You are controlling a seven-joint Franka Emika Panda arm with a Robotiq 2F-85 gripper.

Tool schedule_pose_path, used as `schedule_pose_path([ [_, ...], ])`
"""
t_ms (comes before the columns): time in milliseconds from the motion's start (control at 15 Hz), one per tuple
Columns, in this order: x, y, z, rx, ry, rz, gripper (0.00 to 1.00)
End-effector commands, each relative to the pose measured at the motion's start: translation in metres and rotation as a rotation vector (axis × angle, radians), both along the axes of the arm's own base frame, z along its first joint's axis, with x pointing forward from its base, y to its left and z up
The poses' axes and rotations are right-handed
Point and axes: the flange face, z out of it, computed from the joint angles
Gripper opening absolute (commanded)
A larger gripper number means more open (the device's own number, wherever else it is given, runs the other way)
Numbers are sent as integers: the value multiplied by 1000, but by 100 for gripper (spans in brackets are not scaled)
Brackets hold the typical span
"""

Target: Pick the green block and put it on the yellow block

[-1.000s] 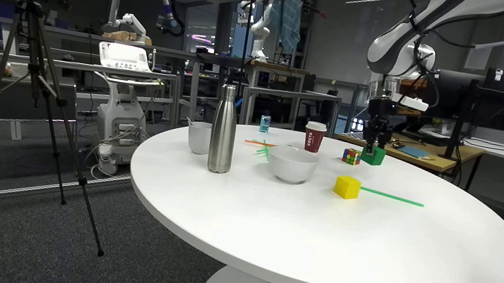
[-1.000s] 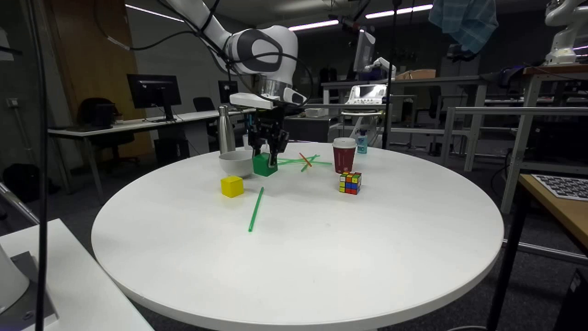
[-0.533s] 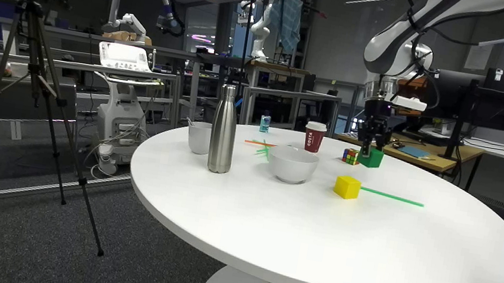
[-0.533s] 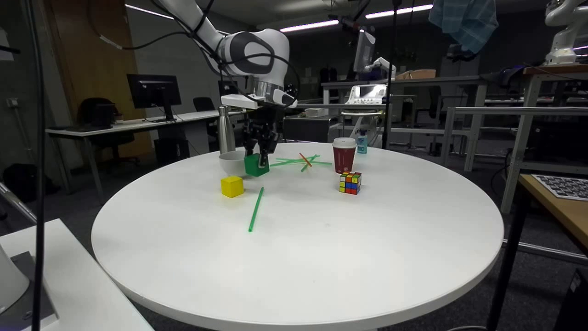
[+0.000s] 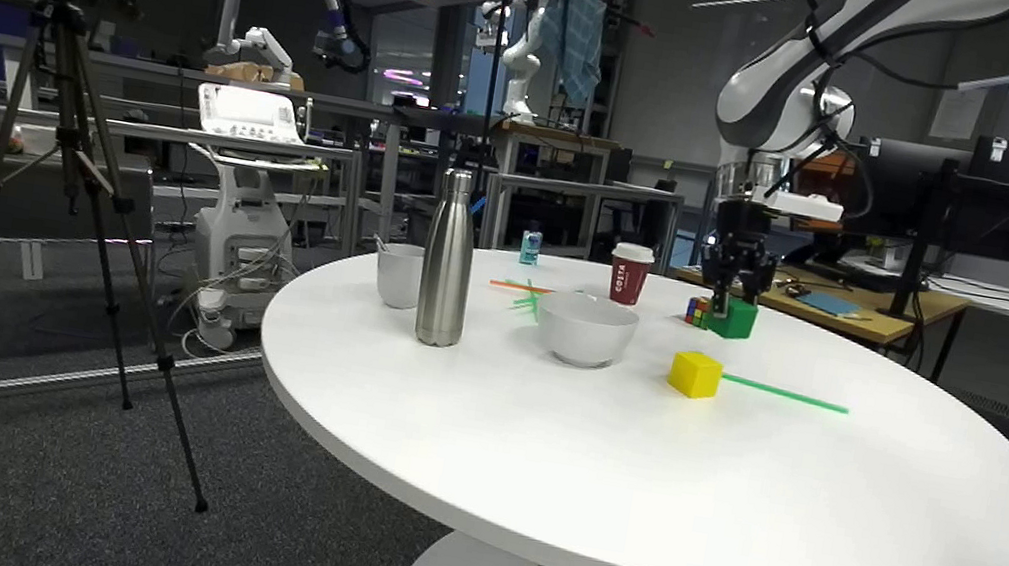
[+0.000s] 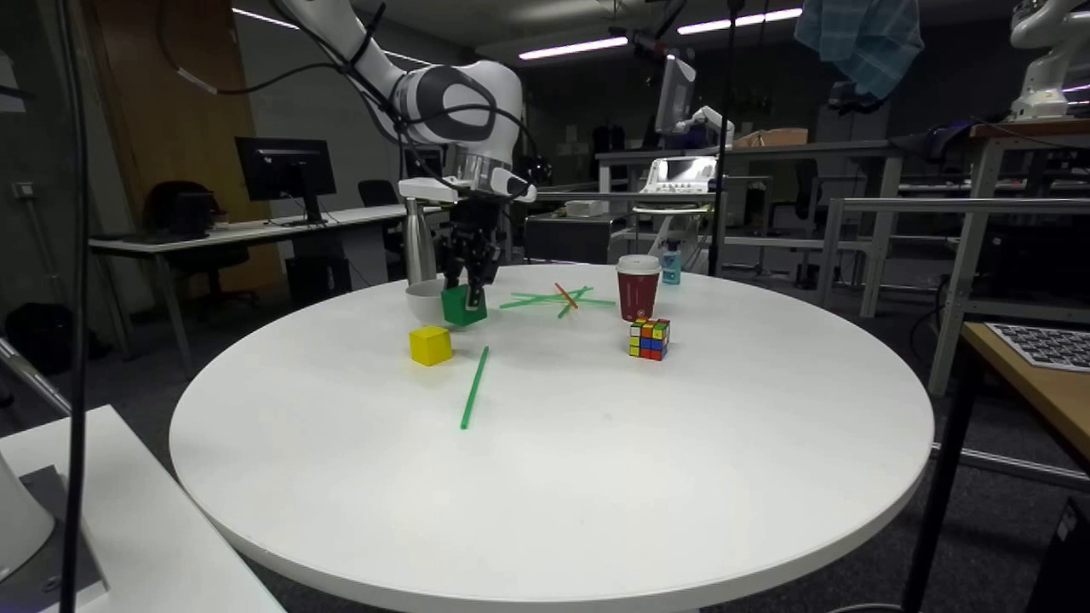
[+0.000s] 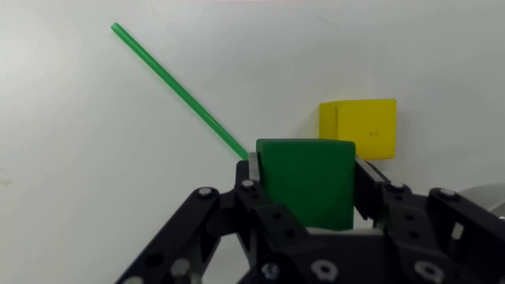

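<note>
Wrist view: we see the claw (image 7: 309, 161) clamped on two opposite sides of the green block (image 7: 309, 185). Block seems held off the round white surface (image 6: 596, 477), height hard to judge. Yellow block (image 7: 367, 128) rests near it, apart; green straw (image 7: 179, 90) lies close by.

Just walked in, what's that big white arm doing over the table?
A robot arm has a green block pinched in its tool. The job is to put it on the yellow block, which sits on the round table near a green straw and a white bowl. That step isn't done yet.
</note>
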Motion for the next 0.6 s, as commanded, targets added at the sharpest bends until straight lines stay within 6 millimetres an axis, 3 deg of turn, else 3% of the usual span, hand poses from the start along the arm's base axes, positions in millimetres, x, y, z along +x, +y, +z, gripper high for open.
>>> schedule_pose_path([
  [0,-9,12,11,-11,-19,-44,31],
  [533,-13,31,10,-26,-39,-148,31],
])
